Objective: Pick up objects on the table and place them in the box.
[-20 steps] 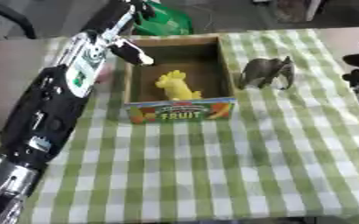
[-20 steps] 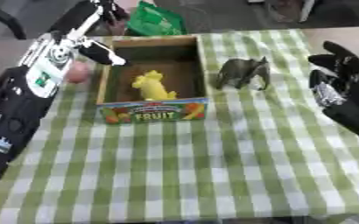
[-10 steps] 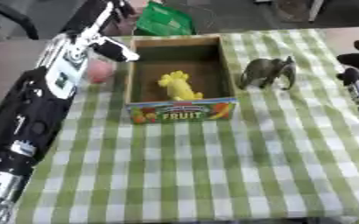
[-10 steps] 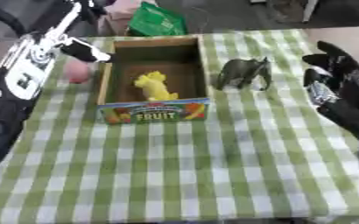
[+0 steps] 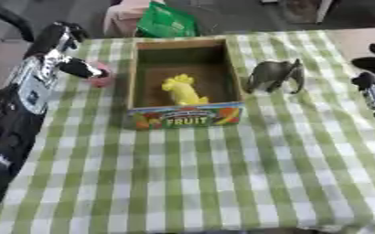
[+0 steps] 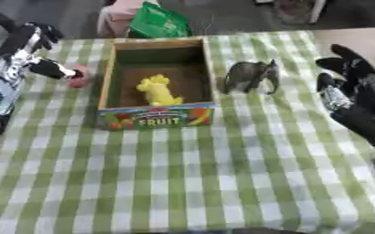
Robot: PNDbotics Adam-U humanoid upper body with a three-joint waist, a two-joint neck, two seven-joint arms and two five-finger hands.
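A cardboard box [image 5: 184,117] printed FRUIT stands on the green checked cloth, with a yellow toy [image 5: 183,89] lying inside it. A grey elephant toy [image 5: 275,76] stands just right of the box. A small pink object [image 5: 102,78] lies left of the box. My left hand [image 5: 61,42] hovers over the table's left edge, its thumb tip close to the pink object, fingers relaxed and holding nothing. My right hand [image 6: 352,87] hovers open at the right edge, fingers up, right of the elephant.
A green bag [image 5: 167,22] and a pink item [image 5: 125,13] lie beyond the table's far edge. The table's bare surface [image 6: 359,36] shows at the far right corner. Checked cloth [image 5: 215,173] covers the near half.
My left hand has moved down from beside the box toward the table's left edge, its thumb tip now close to the pink object. The right hand has stayed in place. The camera view shifted a little.
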